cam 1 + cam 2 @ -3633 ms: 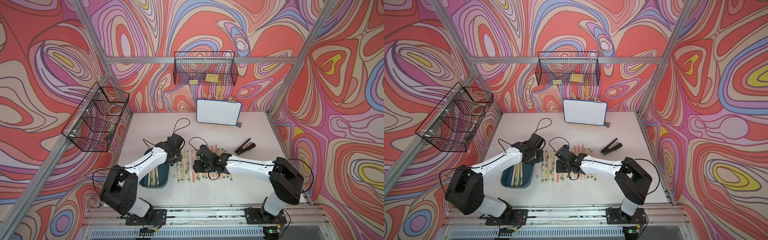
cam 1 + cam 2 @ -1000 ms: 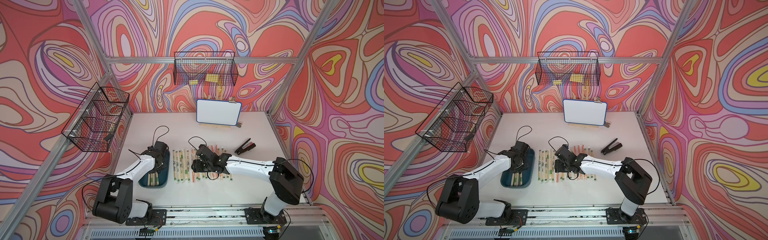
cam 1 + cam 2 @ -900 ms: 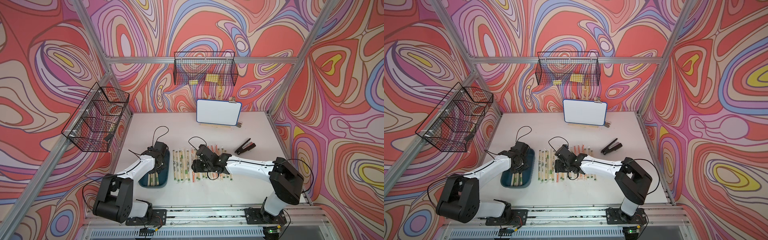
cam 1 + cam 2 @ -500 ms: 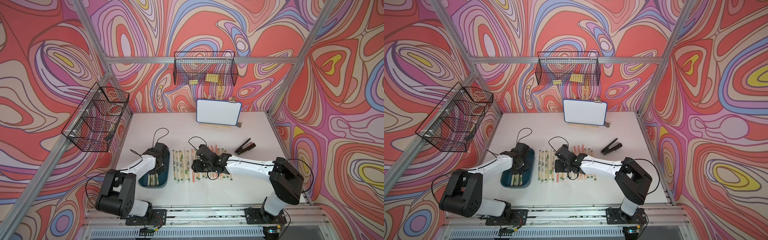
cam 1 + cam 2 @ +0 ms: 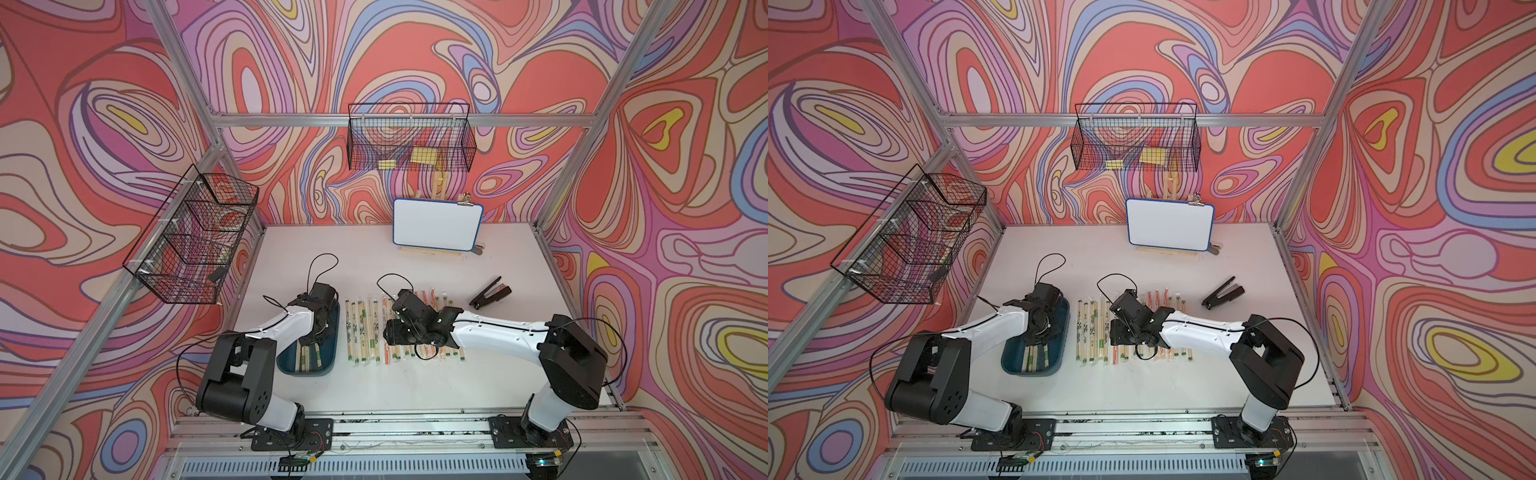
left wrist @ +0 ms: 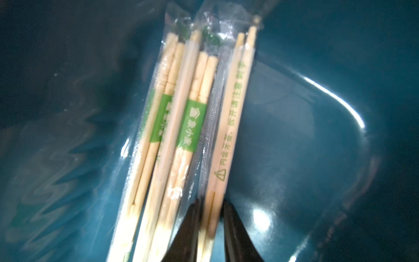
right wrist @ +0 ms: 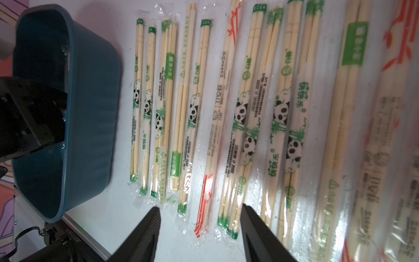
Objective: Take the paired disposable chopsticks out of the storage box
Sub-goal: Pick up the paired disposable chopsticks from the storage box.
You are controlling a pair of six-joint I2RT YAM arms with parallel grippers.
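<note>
Where the left gripper [image 6: 212, 204] sits: low inside the storage box [image 5: 329, 360], lower left of centre in both top views.
Left jaws: drawn in narrow, with one dark finger [image 6: 188, 229] on each side of a single sleeved pair; whether they already press it cannot be told.
Flanked item: lettered pair [image 6: 235, 108], pale bamboo with green print along its length, rightmost of the bundle in the left wrist view.
Stock left in box: remaining pairs [image 6: 192, 118], at least two more with green bands, lying close alongside the flanked one; the view is blurred.
Stock already out: laid-out row [image 5: 361, 332] of paired disposable chopsticks, well over a dozen sleeves side by side on the table [image 5: 374, 257], just right of the box, near centre of frame.
Right gripper [image 7: 200, 207]: spread wide, empty, hovering over the row.
Progress, judged: most of the lot is out; only a small bundle is left inside.
Step in hand, judged: securing the next pair for lifting.
Outstanding: lift it, carry it to the row, and repeat until the box holds none.
</note>
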